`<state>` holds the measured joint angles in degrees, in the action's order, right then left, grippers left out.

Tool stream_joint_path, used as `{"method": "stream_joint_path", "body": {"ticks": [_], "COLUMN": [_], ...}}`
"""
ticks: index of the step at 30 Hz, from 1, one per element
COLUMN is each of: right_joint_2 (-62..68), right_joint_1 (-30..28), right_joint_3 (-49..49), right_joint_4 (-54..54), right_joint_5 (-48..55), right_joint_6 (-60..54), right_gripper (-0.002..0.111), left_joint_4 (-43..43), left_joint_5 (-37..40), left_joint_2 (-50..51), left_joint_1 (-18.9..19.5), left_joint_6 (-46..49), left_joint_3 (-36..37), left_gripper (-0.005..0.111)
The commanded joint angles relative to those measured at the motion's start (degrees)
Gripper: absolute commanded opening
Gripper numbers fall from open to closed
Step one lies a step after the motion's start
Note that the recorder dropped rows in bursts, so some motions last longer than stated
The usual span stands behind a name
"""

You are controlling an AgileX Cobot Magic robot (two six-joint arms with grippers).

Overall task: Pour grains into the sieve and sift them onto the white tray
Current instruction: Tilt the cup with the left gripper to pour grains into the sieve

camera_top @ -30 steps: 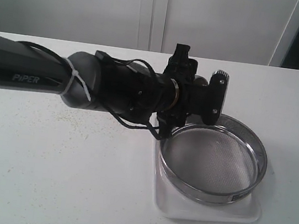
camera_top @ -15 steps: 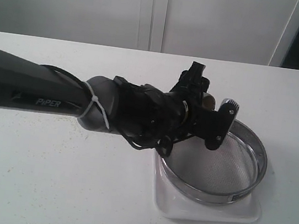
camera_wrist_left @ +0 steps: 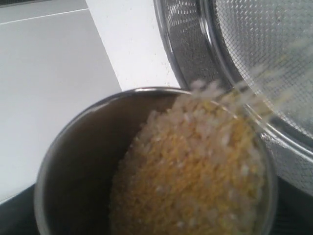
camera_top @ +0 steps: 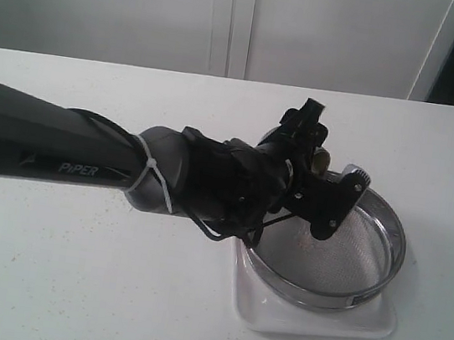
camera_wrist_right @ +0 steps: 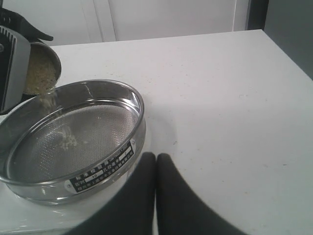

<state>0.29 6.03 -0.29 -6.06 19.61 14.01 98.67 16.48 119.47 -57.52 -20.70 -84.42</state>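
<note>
Tipping the steel cup (camera_wrist_left: 93,161) over the far-left rim of the sieve (camera_top: 364,278), my left end effector (camera_top: 322,168) grips it with jaws spread wide, so the grains (camera_wrist_left: 195,171) spill onto the mesh and not the table (camera_top: 67,283). The sieve sits on the white tray (camera_top: 315,322), which should catch the siftings. My right end effector (camera_wrist_right: 155,186) hangs shut and empty, apart from the sieve. Pale cabinet doors (camera_top: 231,18) stand behind.

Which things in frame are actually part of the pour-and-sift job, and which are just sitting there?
In the job:
- left gripper, closed on the tilted steel cup
- grains, spilling over the cup's lip
- sieve, catching them
- white tray under the sieve

Just there:
- right gripper, shut, holding nothing
- table
- cabinet doors behind
</note>
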Motion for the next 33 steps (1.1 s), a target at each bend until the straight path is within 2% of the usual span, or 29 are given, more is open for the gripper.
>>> {"method": "stream_joint_path", "body": {"ticks": [1, 17, 25, 33], "right_joint_2": [-0.29, -0.29, -0.29, -0.29], "right_joint_1": [0.24, 0.24, 0.24, 0.24], "right_joint_3": [0.29, 0.29, 0.29, 0.29], "right_joint_4": [-0.03, -0.03, -0.03, -0.03], "right_joint_5": [-0.41, -0.41, -0.41, -0.41], "right_joint_6": [0.23, 0.23, 0.23, 0.23], "right_gripper": [0.0, 0.0, 0.0, 0.0], "left_joint_4": [1.28, 1.28, 0.8, 0.58], "left_joint_5": [1.22, 1.35, 8.48, 9.31], "left_joint_2": [-0.71, -0.71, 0.2, 1.26], "left_joint_1": [-0.39, -2.57, -2.53, -2.53], "left_joint_6": [0.26, 0.26, 2.64, 3.05], "left_joint_3": [-0.38, -0.38, -0.28, -0.28], "left_gripper": [0.0, 0.0, 0.0, 0.0]}}
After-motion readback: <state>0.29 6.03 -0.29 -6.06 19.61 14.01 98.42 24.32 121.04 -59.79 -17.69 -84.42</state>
